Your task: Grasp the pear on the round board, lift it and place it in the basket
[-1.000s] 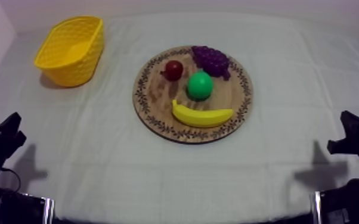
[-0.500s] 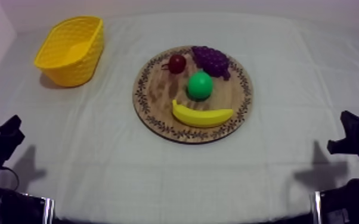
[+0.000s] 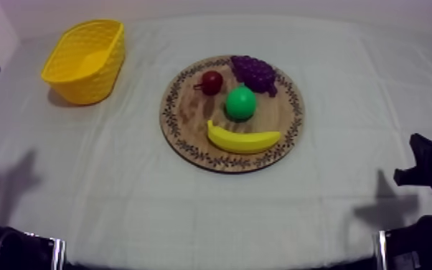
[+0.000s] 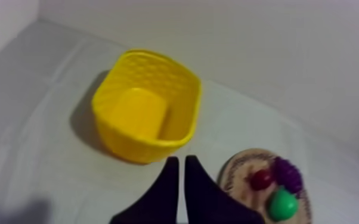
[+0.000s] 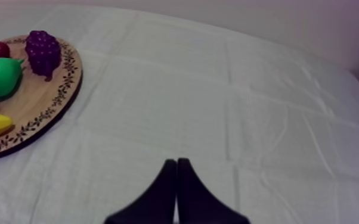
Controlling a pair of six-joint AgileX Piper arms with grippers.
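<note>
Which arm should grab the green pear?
Probably left: the yellow basket is at that side, and the left tool, shut, points between it and the pear. The right tool is to the right of the wooden board.

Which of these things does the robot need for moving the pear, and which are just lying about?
Part of the job: the pear, the wooden board it sits on, the yellow basket it should go into.
Just lying about: the banana, the grapes, the small red fruit, all on the board.
</note>
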